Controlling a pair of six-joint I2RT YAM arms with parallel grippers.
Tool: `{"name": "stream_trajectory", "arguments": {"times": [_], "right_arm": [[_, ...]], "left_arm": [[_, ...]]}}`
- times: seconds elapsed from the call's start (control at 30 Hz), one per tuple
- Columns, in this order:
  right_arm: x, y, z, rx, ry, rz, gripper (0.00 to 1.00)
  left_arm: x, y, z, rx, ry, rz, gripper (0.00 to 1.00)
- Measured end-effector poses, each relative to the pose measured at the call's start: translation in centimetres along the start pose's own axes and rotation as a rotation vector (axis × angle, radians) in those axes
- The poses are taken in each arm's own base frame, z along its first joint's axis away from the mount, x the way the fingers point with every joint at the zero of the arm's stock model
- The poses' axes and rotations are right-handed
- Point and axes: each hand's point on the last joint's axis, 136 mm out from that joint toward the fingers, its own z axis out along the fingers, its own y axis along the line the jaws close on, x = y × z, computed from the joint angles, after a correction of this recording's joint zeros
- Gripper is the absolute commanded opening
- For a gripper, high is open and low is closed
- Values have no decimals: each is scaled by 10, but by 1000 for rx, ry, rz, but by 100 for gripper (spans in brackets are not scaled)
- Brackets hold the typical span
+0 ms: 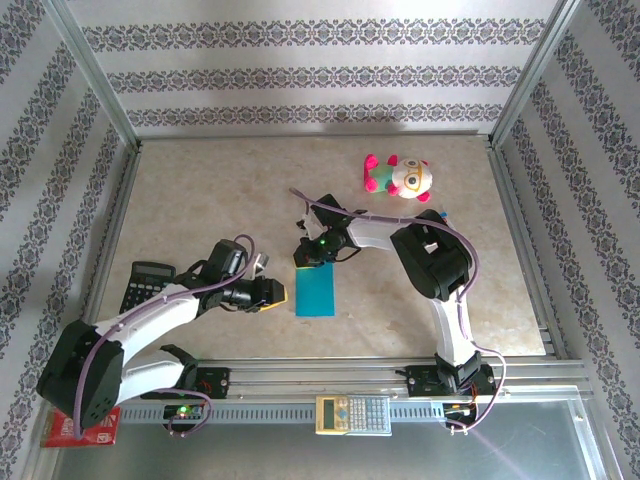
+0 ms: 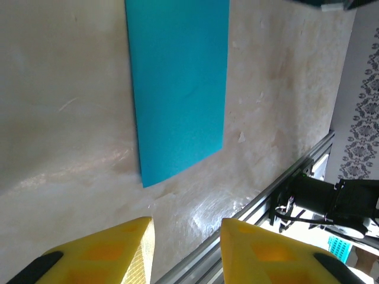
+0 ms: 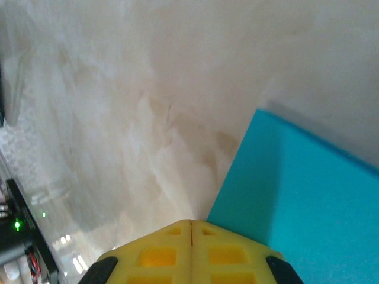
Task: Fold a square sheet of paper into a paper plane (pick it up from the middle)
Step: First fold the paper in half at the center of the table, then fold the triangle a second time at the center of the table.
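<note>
- Top view: the folded teal sheet lies flat mid-tabletop, with the left claw just beside it and the right claw at its far end.
- Left wrist: the left claw is open and empty; it should probably come in low towards the sheet's nearest edge.
- Right wrist: the right claw is closed at the sheet's edge; pinning it there would likely prevent sliding.
</note>
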Motion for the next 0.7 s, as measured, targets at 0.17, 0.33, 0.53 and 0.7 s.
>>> {"name": "stream_trajectory", "arguments": {"times": [0.17,0.33,0.53,0.7], "right_arm": [[1,8,-21,-15,9,-29,20],[-3,16,-87,0,-136,-16,35],[31,-6,-135,182,-263,63,60],[68,-20,-137,341,-277,91,66]], "left_arm": [[-9,-1,7,-1,-11,-23,37],[-29,-14,18,0,-23,-4,32],[-63,-20,40,-42,-22,23,18],[-70,-8,62,-87,21,23,8]]}}
